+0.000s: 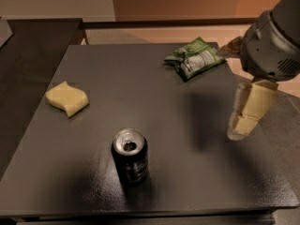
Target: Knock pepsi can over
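Note:
The pepsi can (130,156) stands upright near the front of the dark grey table (140,93). It is near-black with a silver top and a pale logo on its side. My gripper (246,112) hangs from the grey arm at the table's right edge, over the right side of the tabletop. It is well to the right of the can and a little farther back, not touching it. It holds nothing that I can see.
A green snack bag (194,58) lies at the back right of the table, just behind the gripper. A pale yellow wavy sponge (67,98) lies at the left. A second dark counter (28,50) adjoins on the left.

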{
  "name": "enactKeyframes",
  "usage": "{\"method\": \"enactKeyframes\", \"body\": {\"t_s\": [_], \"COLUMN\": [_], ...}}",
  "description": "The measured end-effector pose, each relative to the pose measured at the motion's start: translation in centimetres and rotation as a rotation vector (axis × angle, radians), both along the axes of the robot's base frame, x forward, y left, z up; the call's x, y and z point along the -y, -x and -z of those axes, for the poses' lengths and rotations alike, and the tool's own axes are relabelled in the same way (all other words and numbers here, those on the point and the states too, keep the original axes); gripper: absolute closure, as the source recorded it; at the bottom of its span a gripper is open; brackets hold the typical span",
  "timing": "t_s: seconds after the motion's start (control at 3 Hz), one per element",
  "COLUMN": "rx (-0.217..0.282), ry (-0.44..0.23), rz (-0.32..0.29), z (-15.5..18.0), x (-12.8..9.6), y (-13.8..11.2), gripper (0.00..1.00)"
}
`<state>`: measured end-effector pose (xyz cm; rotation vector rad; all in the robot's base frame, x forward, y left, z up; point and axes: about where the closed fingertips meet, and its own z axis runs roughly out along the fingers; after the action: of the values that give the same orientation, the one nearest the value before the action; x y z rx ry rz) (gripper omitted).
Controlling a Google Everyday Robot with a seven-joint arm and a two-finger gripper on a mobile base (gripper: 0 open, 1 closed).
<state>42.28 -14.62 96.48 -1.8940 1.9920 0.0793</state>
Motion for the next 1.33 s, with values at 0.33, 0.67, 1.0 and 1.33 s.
{"method": "enactKeyframes", "body": {"t_s": [0.33, 0.67, 1.0, 1.33], "rx": [-0.009, -0.029, -0.058, -0.081], "ry": [-0.049, -0.094, -0.131, -0.170], "rz": [-0.109, -0.217, -0.314, -0.380], "z": [0.4, 1.2, 2.9, 4.6], "x": [-3.5, -6.9, -10.4, -13.3], "y": [1.3, 3.2, 4.8, 5.6], "gripper": [0.00, 0.00, 0.00, 0.00]}}
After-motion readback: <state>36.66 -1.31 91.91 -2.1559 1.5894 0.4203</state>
